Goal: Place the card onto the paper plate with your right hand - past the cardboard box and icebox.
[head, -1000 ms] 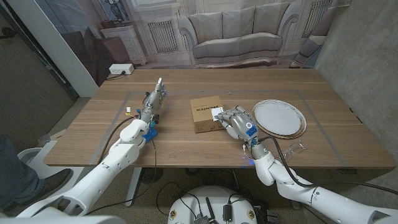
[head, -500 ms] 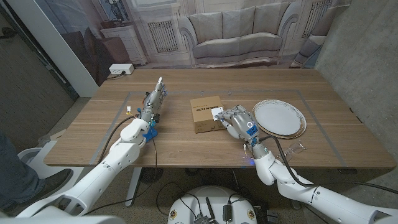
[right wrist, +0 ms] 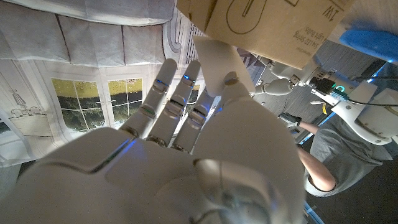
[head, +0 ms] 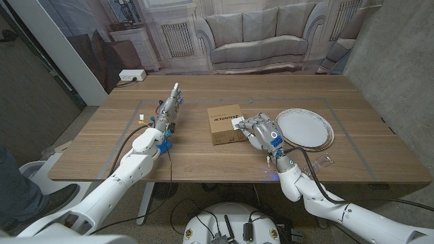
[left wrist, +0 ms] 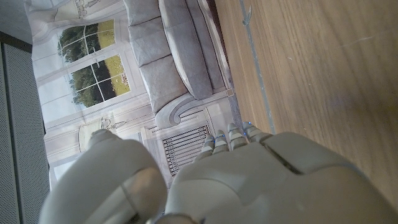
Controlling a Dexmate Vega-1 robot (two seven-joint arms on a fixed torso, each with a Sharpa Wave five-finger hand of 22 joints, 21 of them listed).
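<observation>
The right hand (head: 260, 131) is at the cardboard box (head: 223, 124), fingers reaching over its right side, with a small white card (head: 237, 123) held between them and the thumb. From the head view the fingertips look to be on the card's edge, and they have pinched it. In the right wrist view the fingers are clear of the box, closed on the card with the thumb. So this is the pick-up step. Next it must carry the card right to the paper plate (head: 304, 127), just beside. The left hand (head: 171, 107) stands on its edge, fingers straight, holding nothing
</observation>
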